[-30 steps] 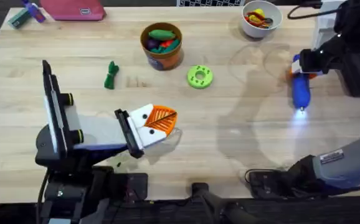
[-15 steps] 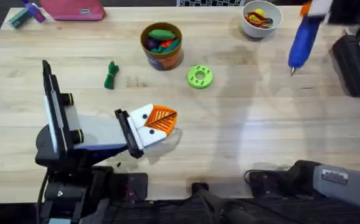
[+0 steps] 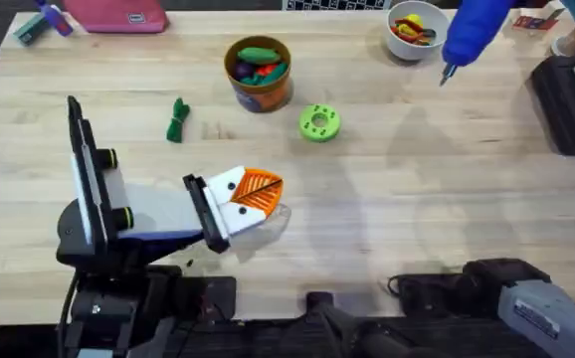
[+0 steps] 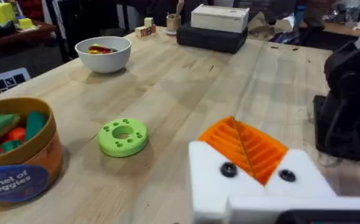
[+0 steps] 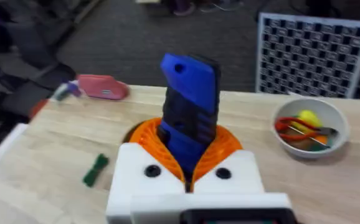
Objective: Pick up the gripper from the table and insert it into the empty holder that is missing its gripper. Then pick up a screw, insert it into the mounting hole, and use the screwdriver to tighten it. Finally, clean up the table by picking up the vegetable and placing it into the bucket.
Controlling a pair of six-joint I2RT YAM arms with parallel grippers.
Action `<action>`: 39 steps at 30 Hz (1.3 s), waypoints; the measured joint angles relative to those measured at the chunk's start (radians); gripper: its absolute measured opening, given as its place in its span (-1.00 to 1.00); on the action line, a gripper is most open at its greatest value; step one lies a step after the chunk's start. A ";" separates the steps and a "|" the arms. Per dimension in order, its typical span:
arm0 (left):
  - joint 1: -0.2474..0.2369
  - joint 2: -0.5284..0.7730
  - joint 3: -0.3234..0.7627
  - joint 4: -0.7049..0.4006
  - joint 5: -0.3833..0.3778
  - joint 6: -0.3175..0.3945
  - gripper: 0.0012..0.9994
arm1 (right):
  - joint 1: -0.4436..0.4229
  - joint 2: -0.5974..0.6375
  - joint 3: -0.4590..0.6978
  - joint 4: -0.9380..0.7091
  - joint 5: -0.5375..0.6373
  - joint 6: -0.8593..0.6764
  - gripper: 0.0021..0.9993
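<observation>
- Blue plastic catches the eye first: the screwdriver (image 3: 472, 32) hangs in the air at the counter's (image 3: 397, 189) far right corner, tilted, its thin metal tip aimed down just beside the white bowl (image 3: 418, 30).
- From overhead the screwdriver's upper end runs off the frame and whatever carries it is cut away; the right wrist view fills that in, with the right tool (image 5: 189, 171) clenched around the blue-and-black barrel (image 5: 188, 115), orange ribbed pads (image 5: 223, 144) on both sides of it.
- Behind the barrel that same view shows the vegetable (image 5: 95, 169), the white bowl (image 5: 309, 129) and a pink case (image 5: 103, 87) near the far edge.
- Down at the near left, the left tool (image 3: 251, 195) lies low over the counter. Overhead shows one orange pad on its white fingertip block; the left wrist view shows the orange ribbing (image 4: 245, 146) between the white blocks, though whether that tool is released or clenched I cannot tell.
- The vegetable (image 3: 176, 120) lies on bare wood left of the bucket (image 3: 258, 72), well apart from both arms.
- Toy produce sits in the bucket; the green disc (image 3: 318, 122) lies just beside it, toward the near right.
- Middle and right counter is open wood; a black block (image 3: 568, 99) stands at the right edge.
</observation>
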 joint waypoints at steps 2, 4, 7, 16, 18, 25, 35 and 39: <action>0.000 0.000 0.000 0.000 0.000 0.000 -0.99 | 0.044 -0.037 -0.002 0.018 -0.001 0.023 -0.96; 0.000 0.000 0.000 0.000 0.000 0.000 -0.99 | 0.086 -0.073 -0.016 0.070 0.000 0.042 -0.96; 0.000 0.000 0.000 0.000 0.001 0.000 -0.99 | 0.150 -0.155 -0.091 0.196 0.004 0.078 -0.96; 0.000 0.000 0.000 -0.001 0.008 0.000 -0.99 | 0.272 -0.262 -0.480 0.775 0.003 0.209 -0.96; 0.000 0.000 0.000 -0.001 0.008 0.000 -0.99 | 0.300 -0.223 -0.534 0.856 0.002 0.222 -0.96; 0.000 0.000 0.000 -0.001 0.008 0.000 -0.99 | 0.368 0.044 -0.568 1.219 -0.122 0.227 -0.96; 0.000 0.000 0.000 -0.001 0.008 0.000 -0.99 | 0.421 0.259 -0.568 1.570 -0.352 0.286 -0.96; 0.000 0.000 0.000 -0.001 0.009 0.000 -0.99 | 0.484 0.259 -0.568 1.582 -0.386 0.285 -0.96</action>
